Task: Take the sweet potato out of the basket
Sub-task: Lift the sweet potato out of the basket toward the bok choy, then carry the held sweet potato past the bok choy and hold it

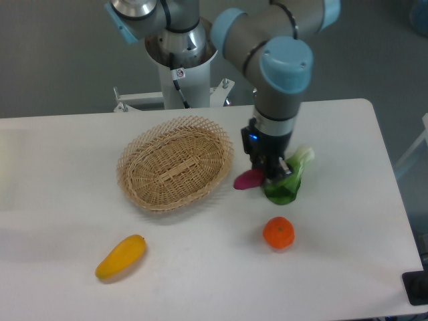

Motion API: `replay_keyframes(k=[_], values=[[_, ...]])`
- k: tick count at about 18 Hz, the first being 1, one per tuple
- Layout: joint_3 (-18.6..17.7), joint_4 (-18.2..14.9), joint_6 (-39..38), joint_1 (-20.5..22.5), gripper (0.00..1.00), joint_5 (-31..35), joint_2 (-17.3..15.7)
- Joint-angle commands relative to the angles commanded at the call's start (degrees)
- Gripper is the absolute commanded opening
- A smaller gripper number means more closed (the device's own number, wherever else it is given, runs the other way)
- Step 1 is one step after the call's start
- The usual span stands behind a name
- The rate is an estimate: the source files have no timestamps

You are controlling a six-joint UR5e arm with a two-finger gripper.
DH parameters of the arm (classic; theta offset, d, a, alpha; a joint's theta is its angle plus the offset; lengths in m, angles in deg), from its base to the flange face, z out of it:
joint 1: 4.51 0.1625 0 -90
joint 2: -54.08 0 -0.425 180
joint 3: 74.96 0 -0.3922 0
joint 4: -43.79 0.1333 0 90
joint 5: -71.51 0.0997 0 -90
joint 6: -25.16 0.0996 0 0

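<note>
Yellow fruit point(120, 257) nearest, then orange point(278, 233); fingers point(270, 175) pinching sweet potato point(249, 179) beside basket point(175, 164).

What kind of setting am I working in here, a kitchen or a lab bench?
Probably a lab bench: a bare white table, the arm's pedestal bolted behind it, and toy-like produce around a wicker basket, such as the orange.

a white table point(348, 221) carries a wicker basket point(175, 164) near its centre. an orange point(278, 233) lies at four o'clock from the basket, a yellow fruit point(120, 257) at seven o'clock, a green vegetable point(289, 177) at three o'clock.
</note>
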Motion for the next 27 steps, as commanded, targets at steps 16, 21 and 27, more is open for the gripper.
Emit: replay_keyframes(k=[16,21,27], values=[[10.55,0.44,0.09,7.03,0.26,2.72,11.17],[11.35,0.53,0.09,7.03,0.26,2.72,11.61],[11.52,0.88,0.00,7.12,0.26,2.81,11.96]])
